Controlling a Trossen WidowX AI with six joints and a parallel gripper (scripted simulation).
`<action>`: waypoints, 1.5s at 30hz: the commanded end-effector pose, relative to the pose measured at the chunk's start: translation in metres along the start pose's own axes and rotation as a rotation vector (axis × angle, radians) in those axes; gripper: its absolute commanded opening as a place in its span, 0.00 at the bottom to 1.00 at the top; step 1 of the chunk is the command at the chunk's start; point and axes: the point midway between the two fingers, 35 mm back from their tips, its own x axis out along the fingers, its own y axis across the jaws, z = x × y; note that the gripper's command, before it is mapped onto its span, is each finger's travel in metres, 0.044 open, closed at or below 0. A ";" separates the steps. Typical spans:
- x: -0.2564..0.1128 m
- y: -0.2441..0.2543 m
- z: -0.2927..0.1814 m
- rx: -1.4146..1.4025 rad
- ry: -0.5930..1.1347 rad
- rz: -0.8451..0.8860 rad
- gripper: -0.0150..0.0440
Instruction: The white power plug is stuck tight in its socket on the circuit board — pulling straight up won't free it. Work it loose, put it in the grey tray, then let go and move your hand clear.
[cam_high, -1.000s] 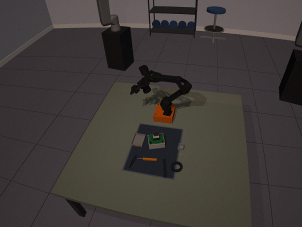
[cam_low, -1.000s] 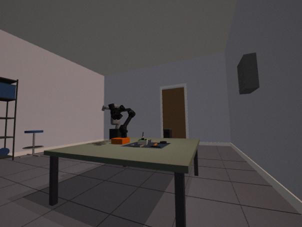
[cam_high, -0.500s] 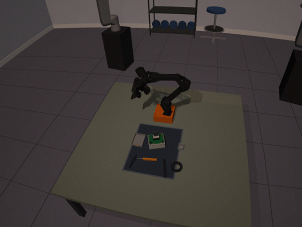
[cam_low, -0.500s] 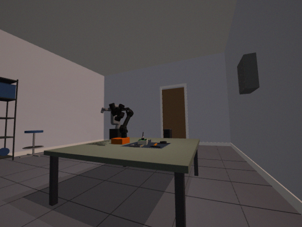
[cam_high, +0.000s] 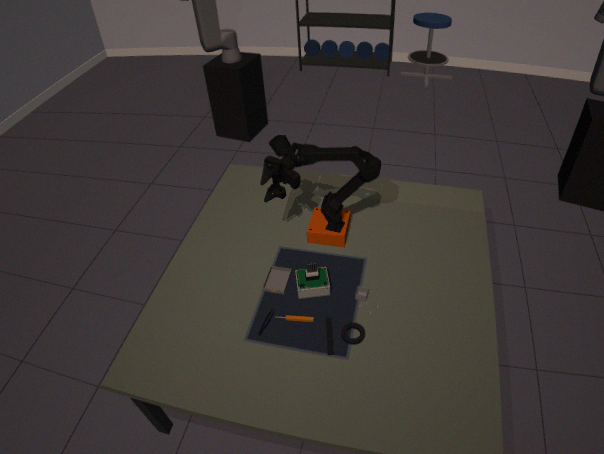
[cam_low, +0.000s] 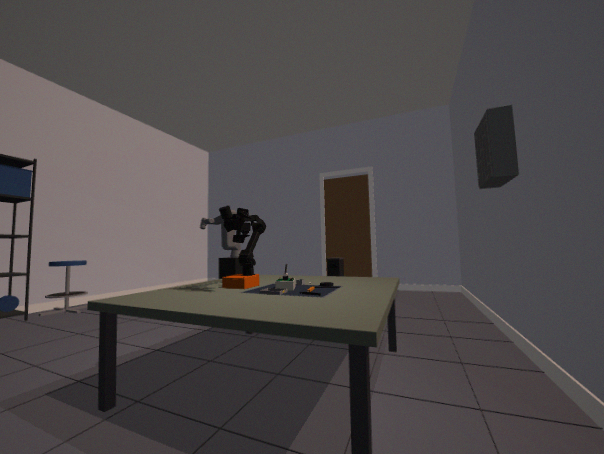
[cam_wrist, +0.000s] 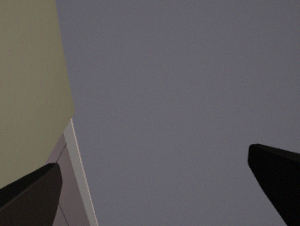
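From the top, black gripper (cam_high: 270, 183) (cam_wrist: 157, 164) raised past the orange base (cam_high: 320, 237), white plug (cam_high: 312, 273) seated on the green circuit board (cam_high: 306, 283), grey tray (cam_high: 277, 280) beside it, from the side, arm (cam_low: 258, 225) above the table (cam_low: 240, 314), from the wrist, jaws wide apart, gripping nothing.

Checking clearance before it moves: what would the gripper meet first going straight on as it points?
Between the open gripper's fingers, the wrist view shows only plain grey-blue surface, probably wall; its distance is unclear.
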 end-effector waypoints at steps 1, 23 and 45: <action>0.017 0.009 0.003 0.382 -0.021 0.070 0.98; 0.091 0.066 0.083 2.097 0.452 0.633 0.98; 0.087 0.063 0.084 2.024 0.383 0.626 0.98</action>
